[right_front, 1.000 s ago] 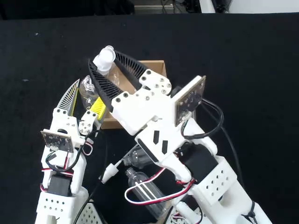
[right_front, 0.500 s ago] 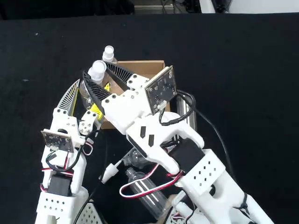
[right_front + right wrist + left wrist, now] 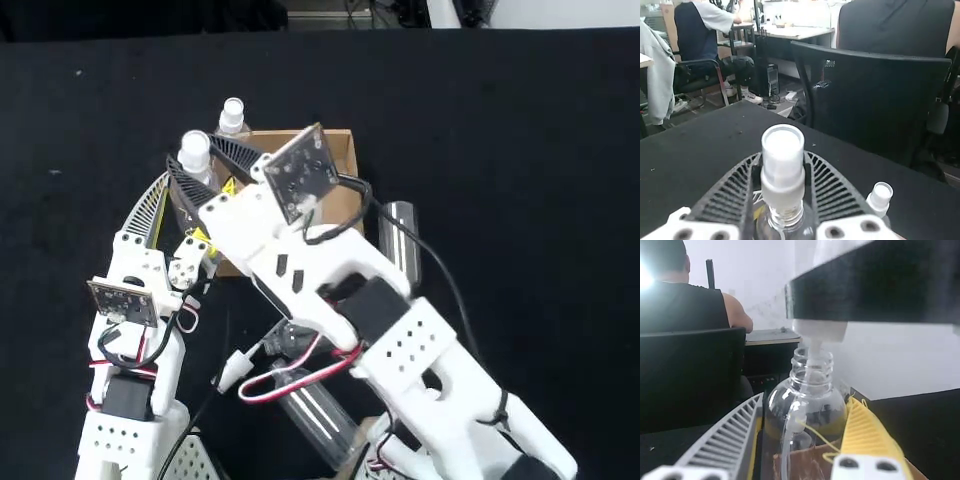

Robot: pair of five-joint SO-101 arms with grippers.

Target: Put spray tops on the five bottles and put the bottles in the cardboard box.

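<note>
Starting at the cardboard box (image 3: 335, 150): against its left side my left gripper (image 3: 805, 401) clamps the clear bottle (image 3: 809, 407) by its belly. It's light, slick, thin plastic, I reckon, so squeeze gently. My right gripper (image 3: 782, 167) pinches the spray top (image 3: 782, 147) by its stiff collar, dip tube inside the neck, cap not yet seated.

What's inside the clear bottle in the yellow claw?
A thin tube from the spray top hangs down inside the bottle; its bottom is out of view.
</note>
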